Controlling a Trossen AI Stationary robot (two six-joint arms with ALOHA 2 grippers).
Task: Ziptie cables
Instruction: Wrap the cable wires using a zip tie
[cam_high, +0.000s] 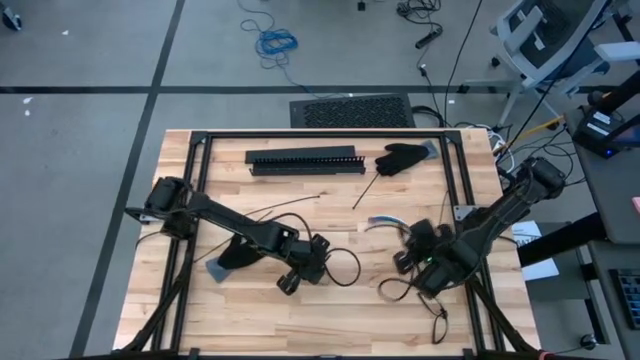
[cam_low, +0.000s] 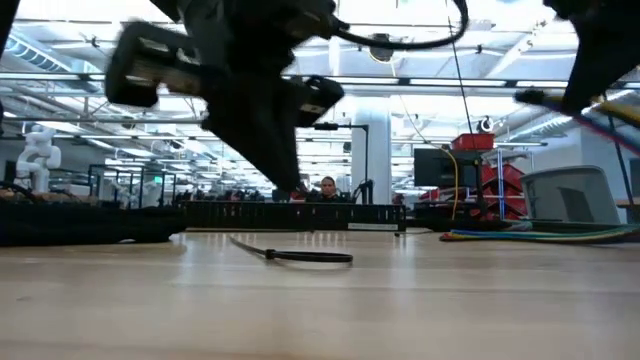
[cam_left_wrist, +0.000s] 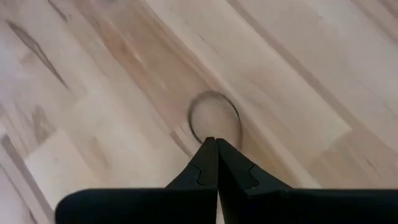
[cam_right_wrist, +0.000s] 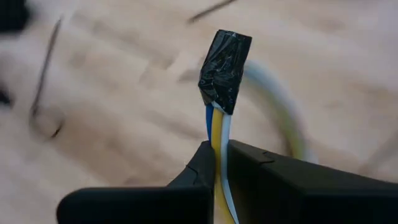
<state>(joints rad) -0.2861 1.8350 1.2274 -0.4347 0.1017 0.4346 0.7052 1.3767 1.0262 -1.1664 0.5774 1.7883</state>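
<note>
cables (cam_right_wrist: 219, 134): blue, yellow and white wires, one end wrapped in black tape (cam_right_wrist: 225, 70), pinched in right gripper; bundle arcs over right side of worktop (cam_high: 300, 325), about midway front to back
worktop: pale wood, black frame round it; largest thing in view
slotted bar (cam_high: 305, 159): long, black, lies at back of worktop, well apart from both arms
left arm: reaches in from left edge, left gripper (cam_high: 288, 284) low over front centre
right arm: comes from right edge, right gripper (cam_high: 405, 262) over right middle
black glove-like item (cam_high: 402, 157): back right, just beside bar end
loose ziptie (cam_high: 367, 187): straight black strip, mid worktop, untouched
second strip (cam_low: 292, 254): lies flat on worktop in low view
loop (cam_left_wrist: 214, 118): thin dark ring right at left fingertips; held or just lying there, cannot tell
left fingers: pressed together, nothing visible between them
right fingers: pinching the wires just below the tape
progress: early; bundle gripped only, no ziptie round cables. Left: fetch strip, wrap, thread, pull tight
</note>
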